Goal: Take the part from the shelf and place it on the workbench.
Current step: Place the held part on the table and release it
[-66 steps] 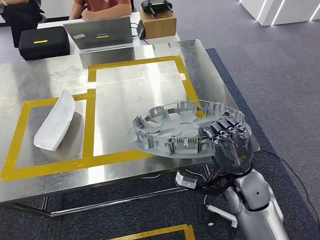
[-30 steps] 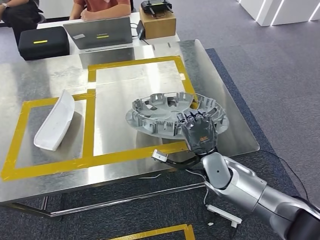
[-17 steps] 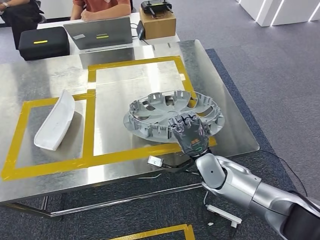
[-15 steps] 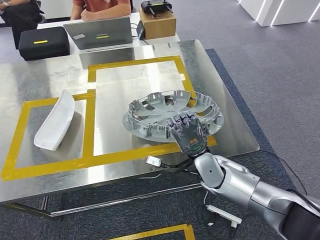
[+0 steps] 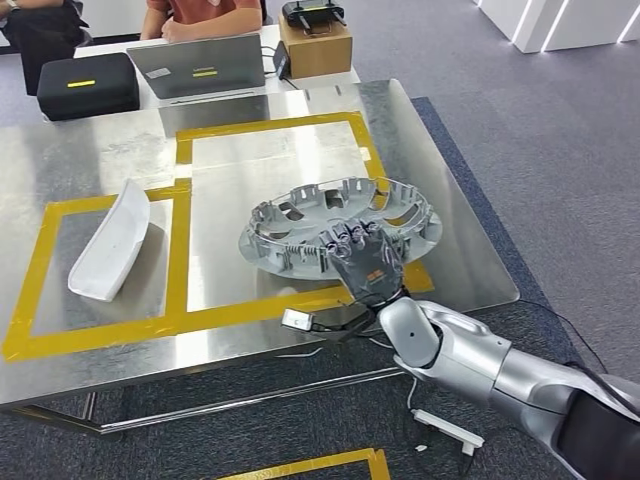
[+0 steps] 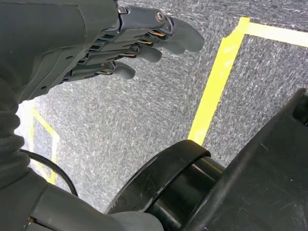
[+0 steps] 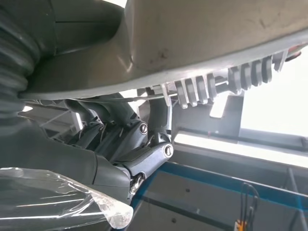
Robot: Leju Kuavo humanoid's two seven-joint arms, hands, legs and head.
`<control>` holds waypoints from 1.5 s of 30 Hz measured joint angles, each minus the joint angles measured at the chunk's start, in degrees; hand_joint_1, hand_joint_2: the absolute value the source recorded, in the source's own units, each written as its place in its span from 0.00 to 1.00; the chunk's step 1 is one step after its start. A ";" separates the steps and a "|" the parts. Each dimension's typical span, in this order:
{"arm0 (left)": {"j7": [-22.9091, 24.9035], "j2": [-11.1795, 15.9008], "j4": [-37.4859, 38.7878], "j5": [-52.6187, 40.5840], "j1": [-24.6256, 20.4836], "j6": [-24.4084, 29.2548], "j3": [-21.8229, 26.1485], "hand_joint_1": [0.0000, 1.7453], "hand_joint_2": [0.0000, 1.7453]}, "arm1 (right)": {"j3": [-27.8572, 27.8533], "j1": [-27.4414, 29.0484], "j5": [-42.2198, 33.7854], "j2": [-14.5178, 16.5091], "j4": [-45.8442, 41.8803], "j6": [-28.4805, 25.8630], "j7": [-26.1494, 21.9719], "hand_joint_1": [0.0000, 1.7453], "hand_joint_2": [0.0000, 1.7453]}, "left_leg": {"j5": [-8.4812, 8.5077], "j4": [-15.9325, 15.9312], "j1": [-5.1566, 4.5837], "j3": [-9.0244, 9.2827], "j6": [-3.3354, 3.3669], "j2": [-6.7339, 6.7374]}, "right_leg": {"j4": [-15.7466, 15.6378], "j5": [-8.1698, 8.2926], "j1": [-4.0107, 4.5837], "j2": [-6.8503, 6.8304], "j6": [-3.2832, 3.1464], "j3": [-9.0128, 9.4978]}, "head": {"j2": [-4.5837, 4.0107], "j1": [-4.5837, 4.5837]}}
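A shiny steel workbench (image 5: 90, 160) with rounded corners fills the left and centre of the head view, marked with yellow tape rectangles (image 5: 179, 260): a smaller one at the left of the frame and a larger one at centre. A white curved plastic panel (image 5: 112, 243) lies inside the left rectangle, and the grey round ribbed wheel cover (image 5: 317, 235) sits over the lower right part of the large rectangle, crossing its tape; whether it rests fully on the steel cannot be told. Below the bench, grey carpet floor (image 5: 528, 150) carries more yellow tape (image 5: 324, 465) at the bottom edge.
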 joint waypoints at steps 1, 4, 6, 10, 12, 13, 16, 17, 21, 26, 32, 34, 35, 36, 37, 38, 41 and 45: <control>0.00 0.00 0.00 -0.15 -0.03 -0.06 -0.08 0.00 1.00 | 0.46 -0.43 -0.02 0.14 0.00 0.00 -0.01 1.00 1.00 | 0.00 0.00 0.00 0.00 0.00 0.00 | 0.00 0.00 0.00 0.00 0.00 0.00 | 0.00 -0.01; -0.05 0.00 0.00 -0.80 -0.19 -0.27 -0.34 0.00 1.00 | 2.06 -2.02 -0.06 0.56 -0.08 0.00 -0.02 1.00 1.00 | 0.00 0.00 0.00 0.00 0.00 0.00 | 0.00 0.00 0.00 0.01 0.00 -0.01 | 0.00 -0.01; -0.19 0.00 0.00 -1.23 -0.31 -0.34 -0.69 0.00 1.00 | 3.25 -3.36 -0.08 0.81 -0.27 0.00 -0.02 1.00 1.00 | 0.00 0.00 0.00 0.00 0.00 0.00 | 0.01 0.00 0.00 0.01 0.00 -0.02 | 0.00 0.00; -0.61 0.00 0.00 -1.72 -0.48 -0.55 -1.26 0.00 1.00 | 5.65 -5.68 -0.09 1.16 -0.49 0.00 -0.02 1.00 1.00 | 0.00 0.00 0.00 -0.01 0.00 0.00 | 0.01 0.00 0.01 0.00 0.00 -0.02 | 0.00 0.00; -0.77 0.00 0.00 -1.78 -0.51 -0.56 -1.44 0.00 1.00 | 6.49 -6.27 -0.09 1.27 -0.55 0.00 -0.02 1.00 1.00 | 0.00 0.00 0.00 -0.01 0.00 0.00 | 0.00 0.00 0.00 0.00 0.00 -0.02 | 0.00 0.00; -0.82 0.00 0.00 -1.82 -0.53 -0.56 -1.50 0.00 1.00 | 6.85 -6.49 -0.09 1.29 -0.59 0.00 -0.02 1.00 1.00 | 0.00 0.00 0.00 -0.02 0.00 0.00 | 0.00 0.00 0.00 0.00 0.00 -0.02 | 0.00 0.00; -0.93 0.00 0.00 -2.05 -0.57 -0.56 -1.61 0.00 1.00 | 7.88 -7.18 -0.09 1.31 -0.65 0.00 -0.02 1.00 1.00 | 0.00 0.01 0.00 -0.02 0.00 0.00 | 0.00 0.00 0.00 0.00 0.00 -0.02 | 0.00 0.00; -0.97 0.00 0.00 -2.12 -0.58 -0.56 -1.64 0.00 1.00 | 8.18 -7.40 -0.10 1.31 -0.66 0.00 -0.02 1.00 1.00 | 0.00 0.01 0.00 -0.02 0.00 0.00 | 0.00 0.00 0.00 0.00 0.00 -0.02 | 0.00 0.00; -1.07 0.00 0.00 -2.26 -0.61 -0.56 -1.86 0.00 1.00 | 9.32 -8.34 -0.11 1.31 -0.60 0.00 -0.11 1.00 1.00 | 0.00 0.02 0.00 -0.02 0.00 0.00 | 0.00 0.00 0.00 0.00 0.00 -0.02 | 0.00 0.00; -1.16 0.00 0.00 -2.28 -0.62 -0.51 -2.02 0.00 1.00 | 10.13 -8.56 -0.11 1.31 -0.07 0.00 -0.45 1.00 1.00 | 0.00 0.02 0.00 -0.02 0.00 0.00 | 0.00 0.00 0.00 0.00 0.00 -0.03 | 0.00 0.00; -1.55 0.03 0.00 -2.10 -0.56 -0.02 -2.02 0.00 1.00 | 10.62 -7.52 -0.29 1.31 2.55 0.00 -0.82 1.00 1.00 | 0.00 0.02 0.00 -0.02 0.00 0.00 | 0.00 0.00 0.00 0.00 0.00 -0.03 | 0.00 0.00; -1.64 0.04 0.00 -1.99 -0.51 0.08 -2.02 0.00 1.00 | 10.49 -6.89 -0.27 1.31 3.52 0.00 -0.22 1.00 1.00 | 0.00 0.02 0.00 -0.02 0.00 0.00 | 0.00 0.00 0.00 0.00 0.00 -0.03 | 0.00 0.01; -1.68 0.04 0.00 -1.94 -0.49 0.09 -2.02 0.00 1.00 | 10.32 -6.58 -0.27 1.31 3.93 0.00 -0.11 1.00 1.00 | 0.00 0.02 0.00 -0.02 0.00 0.00 | 0.00 0.00 0.00 0.01 0.00 -0.03 | 0.00 0.00; -1.70 0.04 0.01 -1.90 -0.47 0.08 -2.02 0.00 1.00 | 10.03 -6.25 -0.26 1.31 4.31 0.00 -0.10 1.00 1.00 | 0.00 0.02 0.00 -0.01 0.00 0.00 | 0.00 0.00 0.00 0.01 0.00 -0.03 | 0.00 0.00; -1.72 0.05 0.03 -1.90 -0.46 0.06 -2.02 0.00 1.00 | 9.65 -5.93 -0.26 1.31 4.67 0.00 -0.15 1.00 1.00 | 0.00 0.02 0.00 -0.01 0.00 0.00 | 0.00 0.00 0.00 0.01 0.00 -0.03 | 0.00 -0.01; -1.72 0.06 0.05 -1.94 -0.45 0.04 -2.01 0.00 1.00 | 9.21 -5.63 -0.26 1.30 5.00 0.00 -0.20 1.00 1.00 | 0.00 0.02 0.00 -0.01 0.00 0.00 | 0.00 0.00 0.00 0.01 0.00 -0.03 | 0.00 -0.01; -1.64 0.07 0.14 -2.08 -0.39 0.06 -1.98 0.00 1.00 | 8.04 -4.84 -0.26 1.26 5.79 0.00 -0.08 1.00 1.00 | 0.00 0.02 0.00 -0.01 0.00 0.00 | 0.00 0.00 0.00 0.00 0.00 -0.04 | 0.00 0.00; -1.62 0.08 0.19 -2.09 -0.29 0.11 -1.94 0.00 1.00 | 6.92 -4.06 -0.26 1.04 6.45 0.00 0.04 1.00 1.00 | 0.00 0.03 0.00 -0.02 0.00 0.00 | 0.00 0.00 0.00 0.00 0.00 -0.04 | 0.00 0.00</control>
